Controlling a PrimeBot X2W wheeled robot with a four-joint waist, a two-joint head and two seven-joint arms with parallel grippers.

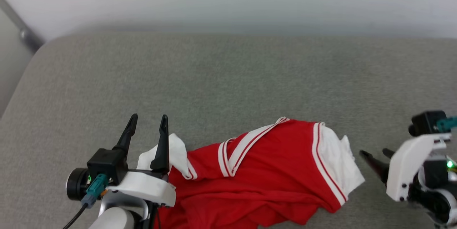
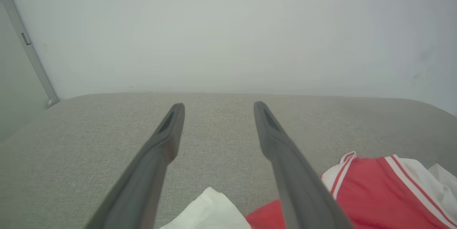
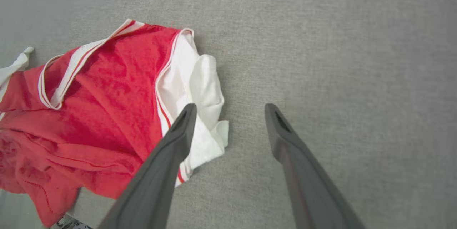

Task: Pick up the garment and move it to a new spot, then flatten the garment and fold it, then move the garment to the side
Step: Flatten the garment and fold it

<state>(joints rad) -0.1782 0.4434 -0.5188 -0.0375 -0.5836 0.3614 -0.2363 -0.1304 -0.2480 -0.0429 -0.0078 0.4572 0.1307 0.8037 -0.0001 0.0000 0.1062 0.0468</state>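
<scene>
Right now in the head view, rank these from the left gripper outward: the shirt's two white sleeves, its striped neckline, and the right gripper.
From the left gripper:
1. Near white sleeve, by its right finger.
2. Striped neckline, mid-shirt.
3. Far white sleeve, the shirt's right end.
4. Right gripper, beyond that sleeve, lower right.

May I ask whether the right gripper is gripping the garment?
No, the right gripper stands wide open beside the garment, pinching no cloth.

Soft even light, faint shadows, wrist views edge-distorted
</scene>
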